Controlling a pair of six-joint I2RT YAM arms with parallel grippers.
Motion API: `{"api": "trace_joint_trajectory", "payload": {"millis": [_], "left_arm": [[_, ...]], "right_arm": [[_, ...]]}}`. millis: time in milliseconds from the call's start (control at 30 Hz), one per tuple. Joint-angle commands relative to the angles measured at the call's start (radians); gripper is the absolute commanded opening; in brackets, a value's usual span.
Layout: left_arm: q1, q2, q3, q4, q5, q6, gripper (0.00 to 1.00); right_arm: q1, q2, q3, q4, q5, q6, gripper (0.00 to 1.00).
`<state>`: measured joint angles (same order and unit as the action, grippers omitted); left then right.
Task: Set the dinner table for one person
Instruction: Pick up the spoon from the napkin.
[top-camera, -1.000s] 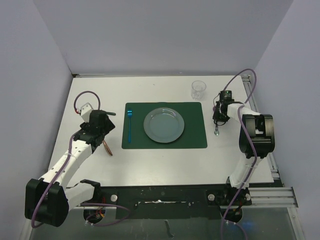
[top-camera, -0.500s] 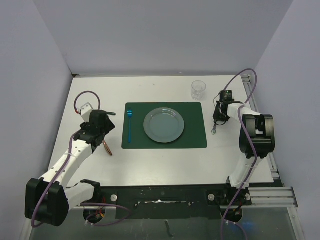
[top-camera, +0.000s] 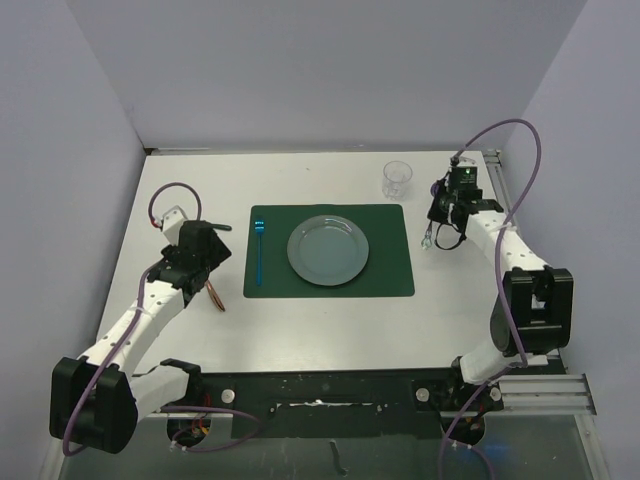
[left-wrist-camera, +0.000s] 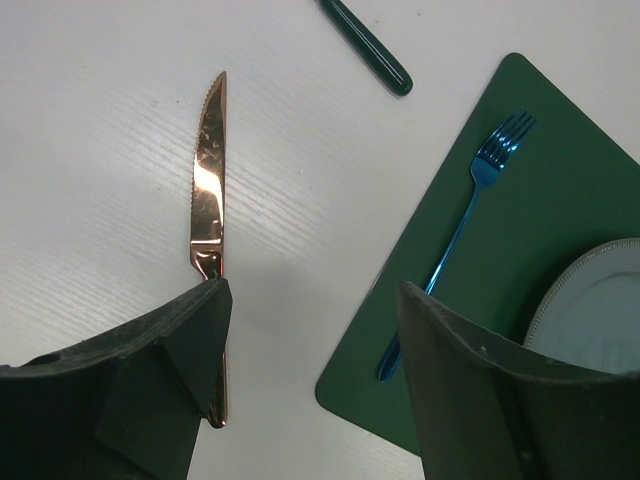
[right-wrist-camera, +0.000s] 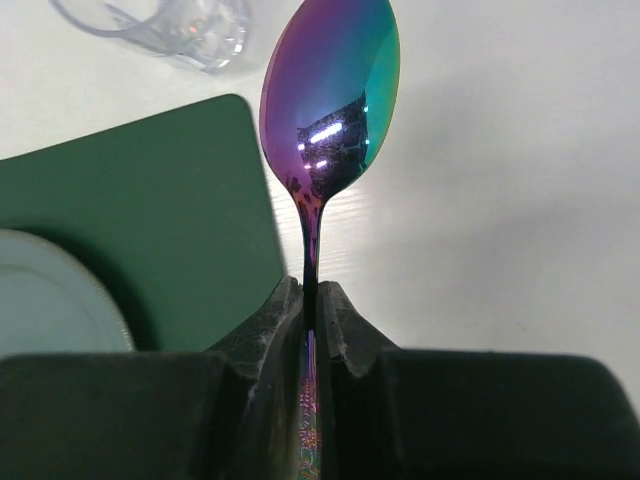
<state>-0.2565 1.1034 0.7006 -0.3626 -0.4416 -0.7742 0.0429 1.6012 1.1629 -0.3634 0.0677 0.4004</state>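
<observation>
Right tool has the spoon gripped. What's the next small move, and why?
Probably nudge the right tool leftward, toward the plate, before lowering. The spoon, clamped between its fingers, hangs over the bare dinner table just off the green placemat's right edge. The fork already lies on the mat left of the plate, and the strip right of the plate is bare.

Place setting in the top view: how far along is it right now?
Done: the plate sits on the green placemat, the blue fork lies on the mat left of it, and the glass stands off its far right corner. In hand: the right gripper is shut on the iridescent spoon. To do: the copper knife lies on the dinner table off the mat, below the open left gripper.
</observation>
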Motion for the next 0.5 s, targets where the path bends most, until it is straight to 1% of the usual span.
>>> {"api": "trace_joint_trajectory", "payload": {"millis": [0,233,467], "left_arm": [[-0.002,-0.037,0.001,0.041,0.006,-0.003,0.65],[-0.003,-0.037,-0.003,0.044,0.017,-0.008,0.65],[-0.003,-0.041,-0.013,0.045,0.021,-0.016,0.64]], "right_arm": [[0.046,-0.079,0.036,0.009,-0.067,0.012,0.0],[0.149,-0.129,0.035,0.055,-0.211,0.069,0.0],[0.286,-0.057,0.079,0.134,-0.369,0.136,0.0]]}}
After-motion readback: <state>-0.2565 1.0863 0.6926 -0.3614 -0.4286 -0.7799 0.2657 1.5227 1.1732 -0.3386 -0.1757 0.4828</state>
